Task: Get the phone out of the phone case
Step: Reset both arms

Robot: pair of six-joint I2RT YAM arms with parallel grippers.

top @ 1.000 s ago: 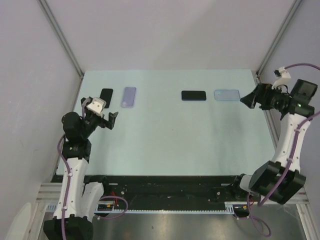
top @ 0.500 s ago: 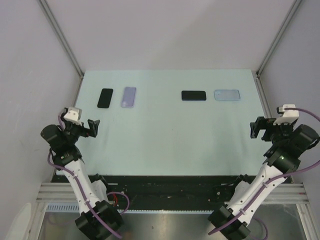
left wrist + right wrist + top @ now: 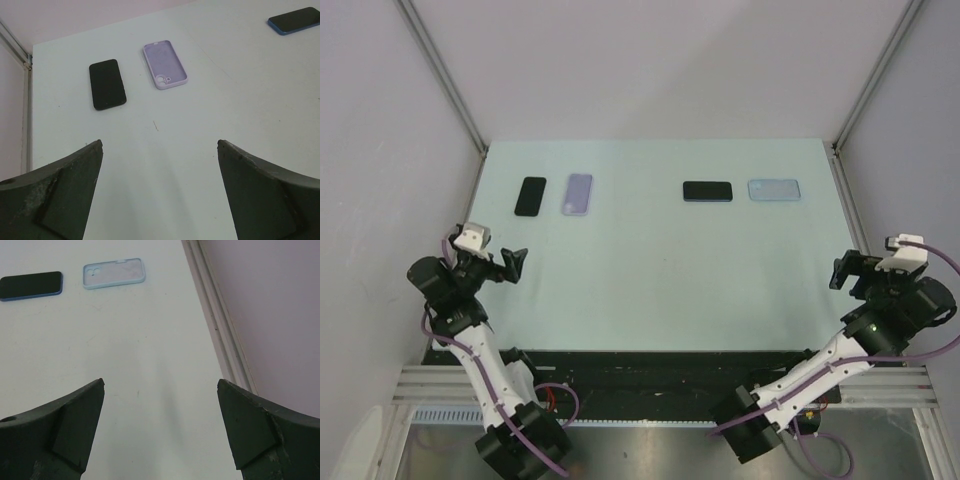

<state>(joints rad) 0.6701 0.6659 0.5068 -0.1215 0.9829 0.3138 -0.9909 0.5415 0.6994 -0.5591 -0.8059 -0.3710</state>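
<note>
Both arms drew back to 7 and 5 o'clock, left gripper (image 3: 160, 143) and right gripper (image 3: 161, 382) spread empty, seemingly because the flat black phone (image 3: 530, 196) already lies beside its lilac silicone case (image 3: 579, 194) at 11 o'clock

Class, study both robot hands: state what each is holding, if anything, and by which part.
Nothing is held. The left hand and the right hand are both open and empty above the table.
</note>
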